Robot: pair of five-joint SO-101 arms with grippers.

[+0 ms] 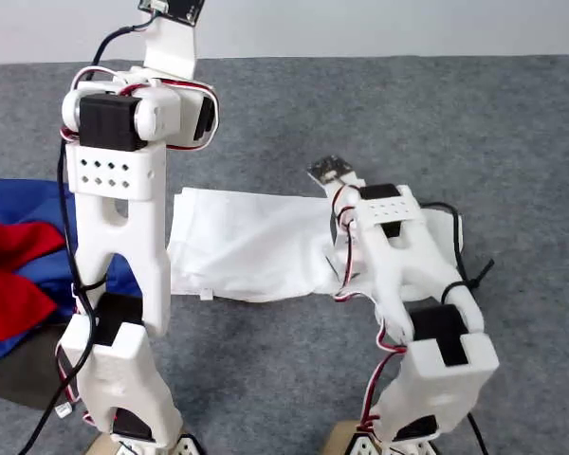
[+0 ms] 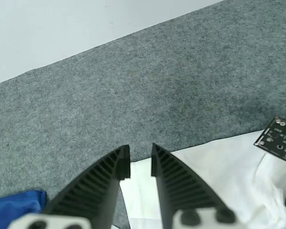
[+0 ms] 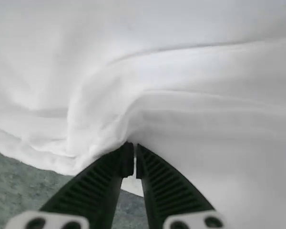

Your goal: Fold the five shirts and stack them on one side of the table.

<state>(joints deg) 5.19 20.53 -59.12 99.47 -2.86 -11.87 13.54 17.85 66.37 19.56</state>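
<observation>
A white shirt (image 1: 247, 242) lies partly folded across the middle of the grey felt table (image 1: 436, 123). My right gripper (image 3: 131, 149) is down at the shirt's near edge, a little right of its middle, and shut on a bunched fold of the white shirt (image 3: 181, 71). In the high view the right arm (image 1: 389, 227) covers the shirt's right end. My left gripper (image 2: 140, 152) hovers above the far left corner of the white shirt (image 2: 205, 167). Its fingers stand a small gap apart with nothing between them.
A heap of shirts lies at the table's left edge: a blue one (image 1: 19, 204), a red one (image 1: 9, 275) on top, and a dark one (image 1: 9, 379) nearer the front. The blue shirt (image 2: 14, 205) also appears beside my left gripper. Bare felt stretches behind and right of the white shirt.
</observation>
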